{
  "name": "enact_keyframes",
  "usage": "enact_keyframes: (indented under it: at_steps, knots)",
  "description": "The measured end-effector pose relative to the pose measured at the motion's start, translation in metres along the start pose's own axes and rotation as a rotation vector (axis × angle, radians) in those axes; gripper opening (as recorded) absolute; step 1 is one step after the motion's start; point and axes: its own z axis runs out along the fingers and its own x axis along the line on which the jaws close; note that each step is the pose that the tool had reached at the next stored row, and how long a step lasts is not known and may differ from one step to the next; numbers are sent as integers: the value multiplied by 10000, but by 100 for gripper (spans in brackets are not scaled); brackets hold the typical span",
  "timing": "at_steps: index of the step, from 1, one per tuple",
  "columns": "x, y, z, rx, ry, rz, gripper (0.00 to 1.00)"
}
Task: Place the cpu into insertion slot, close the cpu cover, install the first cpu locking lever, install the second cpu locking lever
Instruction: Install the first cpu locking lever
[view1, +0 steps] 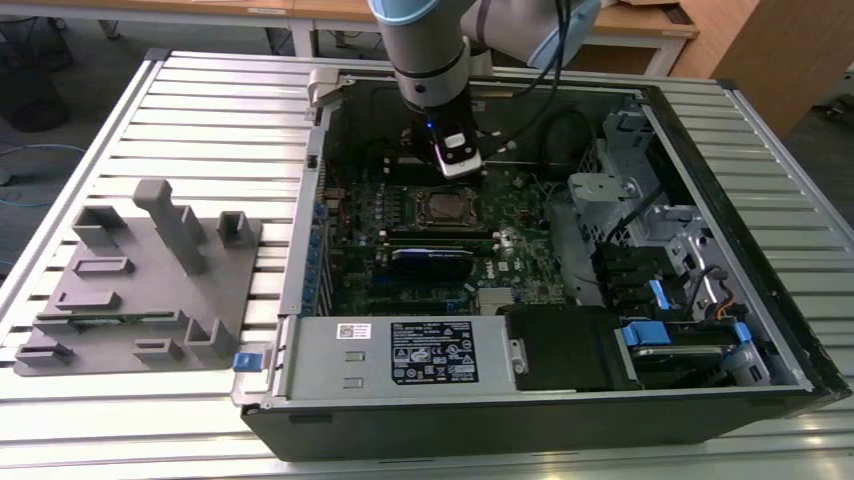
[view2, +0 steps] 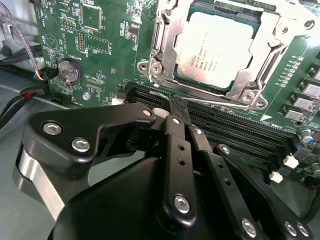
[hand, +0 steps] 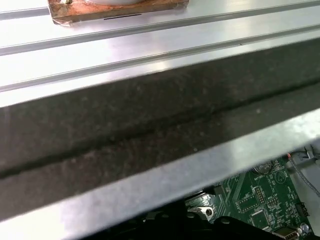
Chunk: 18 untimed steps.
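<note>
- In the exterior view, an open computer case (view1: 534, 400) lies on its side on a ribbed metal tabletop (view1: 160, 110), with the green motherboard (view1: 400, 230) showing inside.
- The arm (view1: 427, 50) reaches down from the far side into the case, and the gripper (view1: 458, 165) hangs just above the far edge of the insertion slot (view1: 441, 207), which sits near the middle of the board.
- A grey rack (view1: 140, 275) with upright posts and pockets stands on the tabletop at the exterior view's left, well apart from the case.
- A silver power supply box (view1: 400, 352) with a printed label sits along the near wall of the case, and drive bays with blue tabs (view1: 654, 335) fill the exterior view's right.
- In the second wrist view, the cpu (view2: 220, 47) lies flat in the insertion slot (view2: 227, 87), its silvery top facing up.
- The cpu cover (view2: 272, 42) is down around the chip, its square cut-out framing the metal top.
- The gripper (view2: 176, 107) has its jaws pressed together with nothing between them; the tips are over the long black memory slots (view2: 235, 125), just beside the socket frame.
- A round coin battery (view2: 69, 70) sits on the board, away from the socket.
- In the first wrist view, the dark edge of the case wall (hand: 150, 130) crosses the picture, with the ribbed tabletop (hand: 150, 50) beyond it and a corner of the motherboard (hand: 260, 200) beneath.
</note>
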Motion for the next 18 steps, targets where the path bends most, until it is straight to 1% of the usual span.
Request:
enact_keyframes:
  at_steps: [5,10,13,18]
  knots:
    - [6,-6,21,-19,-55,-16,11]
    - [10,-11,32,-2,-77,-36,11]
    - [12,-13,34,36,-89,-55,11]
    - [13,-14,36,151,-125,-101,11]
